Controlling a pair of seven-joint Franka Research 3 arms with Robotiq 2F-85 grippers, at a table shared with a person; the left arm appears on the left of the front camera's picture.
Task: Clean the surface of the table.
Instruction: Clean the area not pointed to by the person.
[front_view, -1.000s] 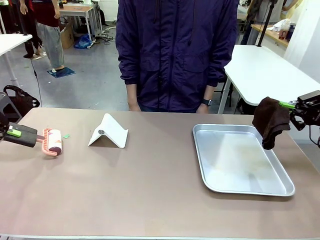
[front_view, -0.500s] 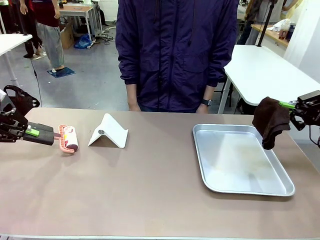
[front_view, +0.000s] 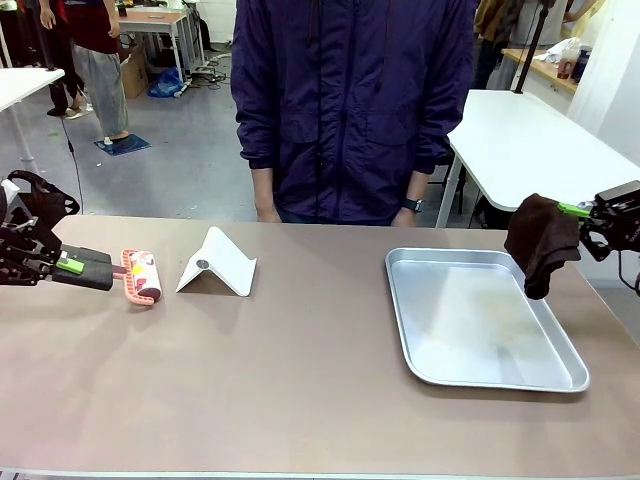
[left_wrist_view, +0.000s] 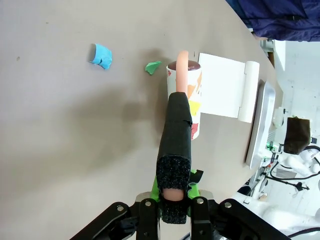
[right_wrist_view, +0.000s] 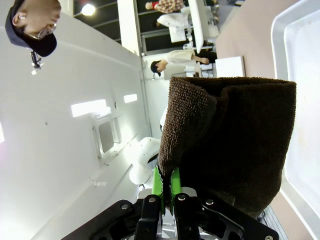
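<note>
Front view: the table (front_view: 300, 390) spread across the lower half, from nine to three o'clock. The left gripper (front_view: 68, 266) came in at nine o'clock, tilted about halfway down and pointing toward three. Its fingers were clamped on the black handle (front_view: 95, 273) of one roller (front_view: 143, 277), whose drum sat low at the table top. Just toward three from the roller stood one white folded stand (front_view: 215, 265). The right gripper (front_view: 577, 210) hung at three o'clock, above the table, pointing toward nine. Its fingers were pinched on one brown cloth (front_view: 542, 242), which drooped over the far right corner of one metal tray (front_view: 396, 300); whether cloth and tray touched could not be told. One person (front_view: 350, 100) stood at twelve, at the far edge, arms down.

Left wrist view: the left gripper (left_wrist_view: 173, 200) rose from six o'clock, green-padded fingers (left_wrist_view: 154, 189) tight on the handle (left_wrist_view: 176, 145), which ran toward twelve to the roller (left_wrist_view: 192, 100). Two scraps lay on the table (left_wrist_view: 75, 150): one blue scrap (left_wrist_view: 101, 55) at eleven and one green scrap (left_wrist_view: 152, 66) just beside the roller's far end. The stand (left_wrist_view: 225, 92) lay at one o'clock, the tray (left_wrist_view: 260, 125) at three.

Right wrist view: the right gripper (right_wrist_view: 166, 189) rose from six, its green pads pressed together on a fold of the cloth (right_wrist_view: 235, 140), which hung from centre to four o'clock. The tray (right_wrist_view: 300, 75) showed at two, a strip of table (right_wrist_view: 245, 30) at one.
</note>
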